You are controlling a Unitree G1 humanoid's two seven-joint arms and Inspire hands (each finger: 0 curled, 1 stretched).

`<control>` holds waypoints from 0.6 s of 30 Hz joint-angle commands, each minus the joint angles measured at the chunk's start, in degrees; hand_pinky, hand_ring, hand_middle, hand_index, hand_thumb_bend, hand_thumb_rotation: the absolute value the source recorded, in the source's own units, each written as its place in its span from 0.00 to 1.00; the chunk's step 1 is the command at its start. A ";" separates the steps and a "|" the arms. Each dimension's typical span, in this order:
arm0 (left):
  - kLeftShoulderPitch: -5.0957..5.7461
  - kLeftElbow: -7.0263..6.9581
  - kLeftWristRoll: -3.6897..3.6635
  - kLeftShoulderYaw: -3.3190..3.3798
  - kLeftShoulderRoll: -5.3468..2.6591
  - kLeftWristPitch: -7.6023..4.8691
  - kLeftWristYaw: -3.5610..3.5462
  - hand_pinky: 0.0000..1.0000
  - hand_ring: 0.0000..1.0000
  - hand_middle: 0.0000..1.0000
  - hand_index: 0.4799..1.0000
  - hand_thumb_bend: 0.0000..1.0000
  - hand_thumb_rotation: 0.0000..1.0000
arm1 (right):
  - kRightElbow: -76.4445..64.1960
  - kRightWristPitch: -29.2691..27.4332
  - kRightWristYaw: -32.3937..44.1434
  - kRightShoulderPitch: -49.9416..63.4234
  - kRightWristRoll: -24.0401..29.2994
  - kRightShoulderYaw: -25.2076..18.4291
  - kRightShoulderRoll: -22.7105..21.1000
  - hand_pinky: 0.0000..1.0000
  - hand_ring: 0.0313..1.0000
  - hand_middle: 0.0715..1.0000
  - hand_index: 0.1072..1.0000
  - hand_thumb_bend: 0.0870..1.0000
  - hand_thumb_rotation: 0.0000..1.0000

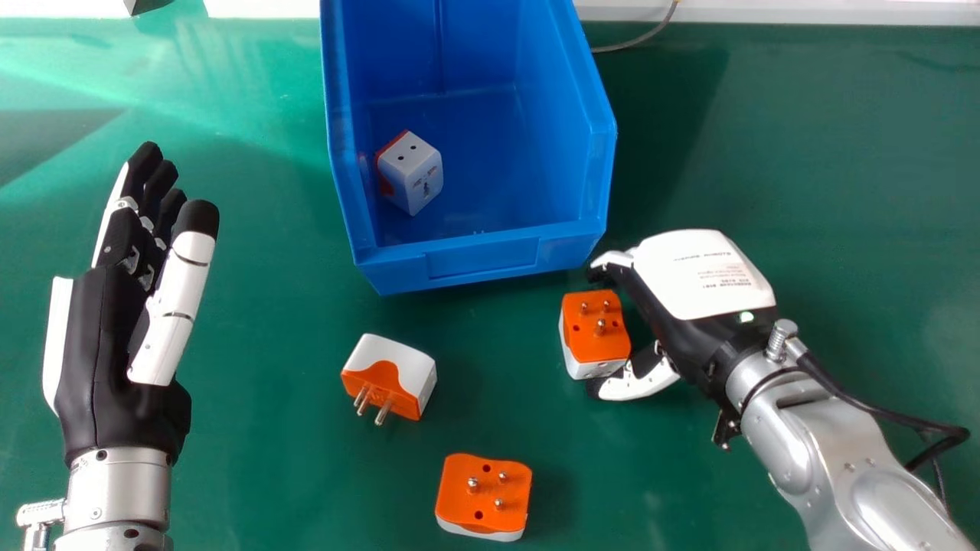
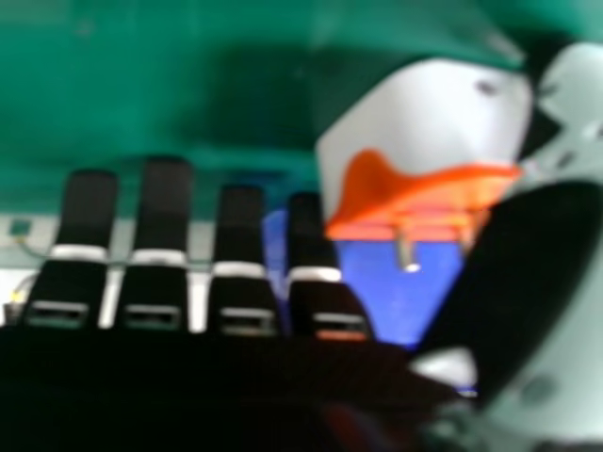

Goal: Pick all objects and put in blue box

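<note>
On the white cover [image 1: 666, 295] over the back of my right hand [image 1: 677, 337], I see small dark print: one line set above a little block of shorter lines, upside down as I look at it in the head view. It is too small for me to make out. Inside my blue box [image 1: 478, 264], near its front wall, sit a few tiny pale marks, and I can't read those either.

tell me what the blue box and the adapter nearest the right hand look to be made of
The blue box looks like moulded plastic, smooth and slightly glossy, judging by its even colour and the recessed panel on its front. The adapter by the right hand seems to have a hard plastic body, orange and white, with pins probably of metal, as they shine silvery.
</note>
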 commanded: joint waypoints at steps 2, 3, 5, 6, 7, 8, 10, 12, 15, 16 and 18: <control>-0.41 -1.22 -0.40 0.37 0.40 -0.49 -0.15 0.96 0.95 0.95 0.86 0.60 0.63 | -0.31 0.29 3.53 3.23 -0.32 1.16 -1.71 0.68 0.75 0.77 0.74 0.78 0.27; -0.46 -1.22 -0.53 0.39 0.37 -0.45 -0.21 0.96 0.95 0.95 0.86 0.60 0.62 | -0.71 -0.04 3.51 3.51 -0.38 1.19 -2.05 0.68 0.75 0.77 0.74 0.78 0.27; -0.52 -1.22 -0.67 0.41 0.28 -0.40 -0.23 0.96 0.95 0.95 0.86 0.59 0.62 | -1.32 -0.51 3.06 4.11 -0.35 1.04 -2.45 0.67 0.75 0.77 0.74 0.78 0.27; -0.57 -1.25 -0.71 0.41 0.27 -0.37 -0.25 0.96 0.95 0.95 0.86 0.59 0.62 | -1.67 -0.35 3.23 4.35 -0.26 0.91 -2.46 0.67 0.75 0.77 0.74 0.78 0.27; -0.60 -1.30 -0.67 0.39 0.28 -0.29 -0.24 0.96 0.95 0.95 0.86 0.60 0.62 | -2.06 0.07 3.53 4.61 -0.12 0.74 -2.32 0.67 0.75 0.77 0.74 0.78 0.27; -0.64 -1.39 -0.58 0.36 0.27 -0.15 -0.17 0.96 0.95 0.95 0.86 0.60 0.61 | -2.48 0.45 3.79 4.85 -0.10 0.64 -2.24 0.67 0.75 0.77 0.74 0.78 0.28; -0.70 -1.52 -0.43 0.29 0.28 0.06 -0.08 0.96 0.95 0.95 0.86 0.60 0.61 | -2.72 0.78 3.04 5.21 -0.34 0.53 -2.02 0.67 0.75 0.77 0.74 0.78 0.27; -0.76 -1.58 -0.53 0.27 0.26 0.12 -0.11 0.96 0.95 0.95 0.86 0.60 0.61 | -2.13 0.84 1.55 5.26 -0.39 0.39 -1.61 0.65 0.73 0.76 0.73 0.77 0.27; -0.76 -1.64 -0.96 0.35 0.26 0.11 -0.35 0.96 0.95 0.95 0.86 0.59 0.61 | -0.03 -0.27 -0.93 4.92 0.94 -0.30 -1.01 0.57 0.64 0.69 0.67 0.74 0.24; -0.76 -1.65 -1.18 0.40 0.25 0.10 -0.46 0.96 0.95 0.95 0.87 0.59 0.61 | 0.72 -0.85 -1.96 4.82 1.48 -0.58 -0.82 0.52 0.59 0.63 0.63 0.69 0.19; -0.70 -1.86 -1.66 0.48 0.15 0.20 -0.61 0.96 0.95 0.95 0.87 0.58 0.61 | 2.03 -2.05 -3.75 4.54 2.23 -0.91 -0.83 0.48 0.54 0.58 0.59 0.65 0.15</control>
